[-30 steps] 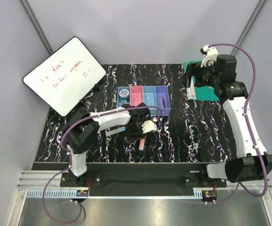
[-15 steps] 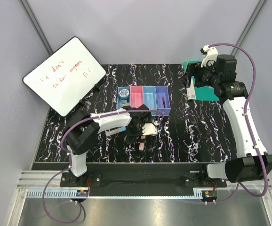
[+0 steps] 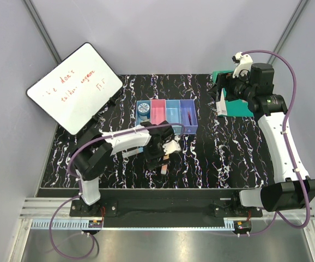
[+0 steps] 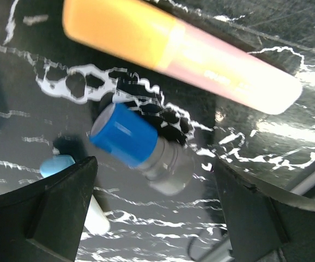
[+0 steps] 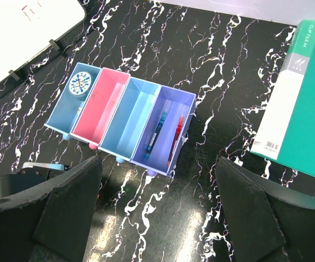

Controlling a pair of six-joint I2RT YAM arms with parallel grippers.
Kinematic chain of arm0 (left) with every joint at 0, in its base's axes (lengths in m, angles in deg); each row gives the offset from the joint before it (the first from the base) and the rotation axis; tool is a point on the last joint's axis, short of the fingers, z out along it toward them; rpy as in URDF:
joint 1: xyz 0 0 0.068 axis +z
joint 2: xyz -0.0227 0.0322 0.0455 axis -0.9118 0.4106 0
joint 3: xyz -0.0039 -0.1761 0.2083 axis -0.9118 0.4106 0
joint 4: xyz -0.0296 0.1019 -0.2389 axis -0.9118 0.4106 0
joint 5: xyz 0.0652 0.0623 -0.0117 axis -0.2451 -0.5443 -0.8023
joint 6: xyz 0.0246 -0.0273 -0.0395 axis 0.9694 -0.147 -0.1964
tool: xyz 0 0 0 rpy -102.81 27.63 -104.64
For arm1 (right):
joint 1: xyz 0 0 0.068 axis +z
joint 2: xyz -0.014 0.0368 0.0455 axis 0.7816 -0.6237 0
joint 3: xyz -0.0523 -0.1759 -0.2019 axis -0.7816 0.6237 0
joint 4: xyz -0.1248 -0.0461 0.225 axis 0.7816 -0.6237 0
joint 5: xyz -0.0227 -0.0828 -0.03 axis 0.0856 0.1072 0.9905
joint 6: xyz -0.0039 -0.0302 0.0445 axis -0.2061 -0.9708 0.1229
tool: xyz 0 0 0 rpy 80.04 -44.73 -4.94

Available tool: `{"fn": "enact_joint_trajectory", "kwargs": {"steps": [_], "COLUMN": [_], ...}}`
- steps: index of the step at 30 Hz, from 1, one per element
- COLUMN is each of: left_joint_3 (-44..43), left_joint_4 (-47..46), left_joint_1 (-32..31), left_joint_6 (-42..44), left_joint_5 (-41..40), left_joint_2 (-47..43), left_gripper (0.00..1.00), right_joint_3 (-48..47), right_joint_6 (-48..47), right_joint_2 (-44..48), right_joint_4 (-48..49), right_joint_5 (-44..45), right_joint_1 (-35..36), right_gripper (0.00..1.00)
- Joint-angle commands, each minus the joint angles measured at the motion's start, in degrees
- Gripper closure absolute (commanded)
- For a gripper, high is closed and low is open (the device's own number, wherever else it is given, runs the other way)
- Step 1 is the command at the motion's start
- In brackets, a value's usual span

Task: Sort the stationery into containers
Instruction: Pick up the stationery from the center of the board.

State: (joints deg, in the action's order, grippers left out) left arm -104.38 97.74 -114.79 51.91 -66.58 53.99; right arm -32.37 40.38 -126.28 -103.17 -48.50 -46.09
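The left gripper (image 4: 155, 177) has its fingers wide apart and holds nothing; the blue-capped marker (image 4: 126, 135) lies loose between them, with the orange-yellow bar (image 4: 174, 49) just beyond.

The top view looks down from above and behind the near edge and takes in the whole table (image 3: 228, 158). The left wrist view sits very close over the near middle, facing down, filled by the bar (image 4: 168, 46) and marker (image 4: 135, 143). The right wrist view hangs high by the far right corner, looking down and leftward at the bins (image 5: 122, 117), book (image 5: 304, 103) and whiteboard (image 5: 21, 27). The top and right wrist views share the bins, book and whiteboard. The top and left wrist views share the bar.
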Motion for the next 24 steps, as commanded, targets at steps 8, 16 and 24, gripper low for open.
{"fn": "enact_joint_trajectory", "kwargs": {"steps": [8, 16, 24], "left_joint_3": [-5.5, -10.3, -10.8], "left_joint_4": [2.1, 4.6, 5.0], "left_joint_1": [0.6, 0.4, 0.4], "left_joint_6": [-6.3, -7.2, -9.7], "left_joint_5": [2.5, 8.7, 9.3], "left_joint_2": [0.6, 3.2, 6.5], "left_gripper": [0.09, 0.09, 0.11], "right_joint_3": [-2.3, -1.9, -2.0], "right_joint_6": [0.6, 0.6, 0.6], "right_joint_2": [1.1, 1.1, 1.0], "right_joint_4": [1.9, 2.2, 2.2], "right_joint_5": [-0.9, -0.9, -1.0], "right_joint_1": [0.3, 0.4, 0.4], "right_gripper": [0.09, 0.09, 0.09]}}
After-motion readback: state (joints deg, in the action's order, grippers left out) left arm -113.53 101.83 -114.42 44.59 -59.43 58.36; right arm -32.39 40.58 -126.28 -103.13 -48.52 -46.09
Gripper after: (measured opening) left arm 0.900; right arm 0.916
